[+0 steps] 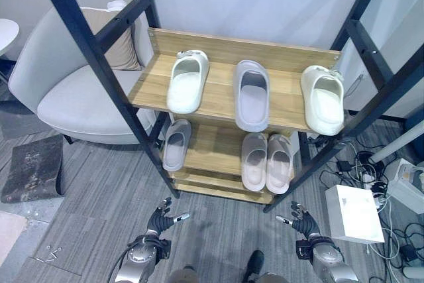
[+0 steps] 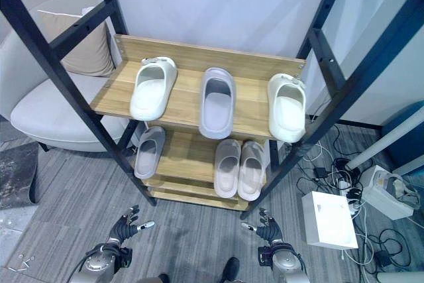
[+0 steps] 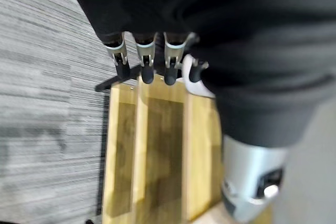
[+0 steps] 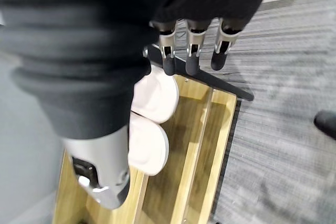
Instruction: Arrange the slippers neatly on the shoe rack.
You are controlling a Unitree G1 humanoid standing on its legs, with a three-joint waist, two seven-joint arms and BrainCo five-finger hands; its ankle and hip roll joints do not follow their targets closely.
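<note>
Six slippers already parked on the shoe rack. Top shelf: white slipper on the left, grey slipper in the middle, cream slipper on the right, toes all facing the back. Lower shelf: single grey slipper on the left, pale pair touching side by side on the right. Left hand and right hand hanging low over the carpet, near side of the rack, fingers straight and spread, holding nothing. White box on the floor, right. Armchair far left.
</note>
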